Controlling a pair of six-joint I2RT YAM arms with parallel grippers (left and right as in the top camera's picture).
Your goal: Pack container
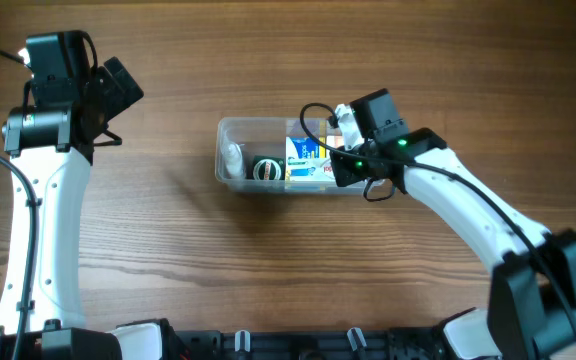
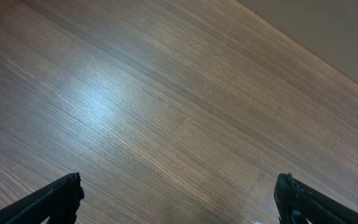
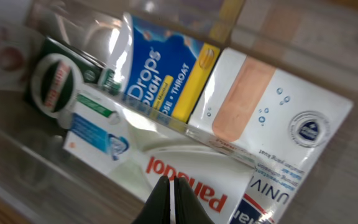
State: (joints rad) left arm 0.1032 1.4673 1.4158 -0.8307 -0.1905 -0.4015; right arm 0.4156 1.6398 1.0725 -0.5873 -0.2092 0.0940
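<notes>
Since the closed right gripper (image 3: 173,198) sits at three o'clock of the container (image 1: 224,152), nudge the Panadol box (image 3: 166,167) down gently; the left gripper (image 2: 178,196) stands wide apart.

In the right wrist view, upper centre, a blue and yellow pack (image 3: 166,68) carries "Drops" in white. Below it are "OUGH" and "SE • THROAT", with the starts of those words hidden. At bottom centre a white box (image 3: 135,165) shows "Panadol" in red, upside down. Lower right, the plaster box (image 3: 272,118) reads "UNIV", the rest hidden past the box's edge; its round blue seal is too blurred to read. At left, the red lettering on the square green box (image 3: 55,84) and the print on the white and teal carton (image 3: 95,127) cannot be read. In the overhead view the labels inside the container (image 1: 220,155) are too small to read.
</notes>
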